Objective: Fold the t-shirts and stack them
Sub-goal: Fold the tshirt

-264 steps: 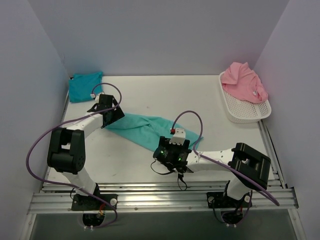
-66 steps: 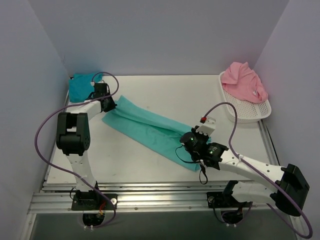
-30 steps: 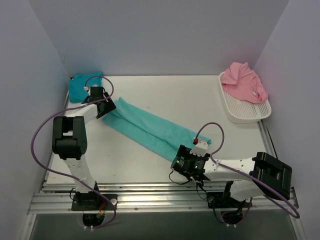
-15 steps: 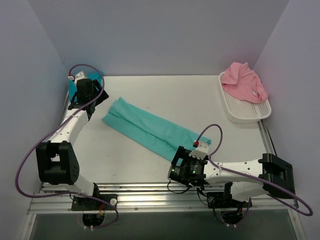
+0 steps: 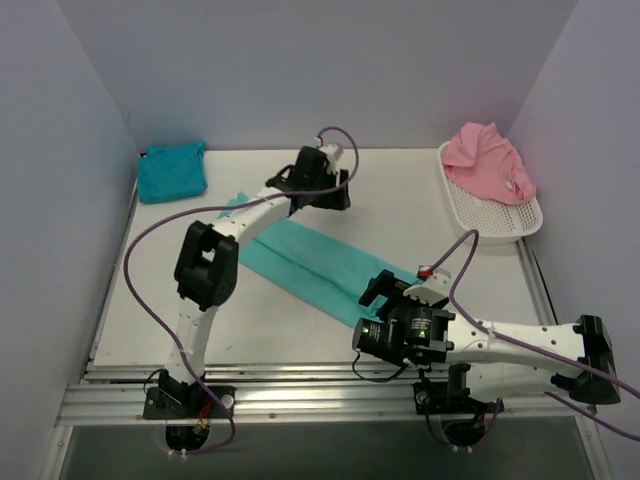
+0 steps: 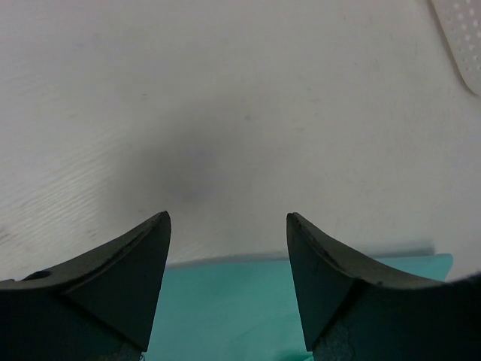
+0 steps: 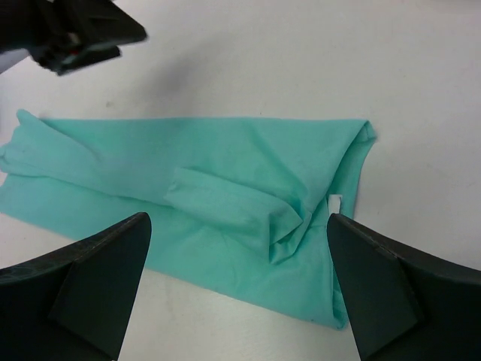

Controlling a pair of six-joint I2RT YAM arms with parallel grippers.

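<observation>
The sea-green t-shirt [image 5: 310,262] lies flat on the worktop [image 5: 420,200] as a long folded band. In the overhead view it runs from left of centre down toward the lower right. Nearly nine seconds ago it was already a long, somewhat twisted band with both arms on it.

The left tool [image 5: 337,194] was over the upper-left corner half a second ago and has swung across to upper centre of the overhead view, at the band's far edge. In its own wrist view the left tool [image 6: 227,218] is spread wide with nothing between the fingers. Bare worktop fills most of that picture and a strip of green cloth shows along the bottom.

The right tool [image 5: 376,288] has shifted slightly to the right since then and now sits at the band's lower-right end. In its own view the right tool [image 7: 237,219] is also spread and holds nothing. That view shows the shirt [image 7: 225,195] with a small rumpled tuck near centre and a white label [image 7: 334,201] toward the right edge.

The turquoise-blue t-shirt [image 5: 172,172] sits folded in the upper-left corner, where it was before. The pink t-shirt [image 5: 488,165] is heaped in the white mesh basket [image 5: 487,228] at upper right, unmoved.
</observation>
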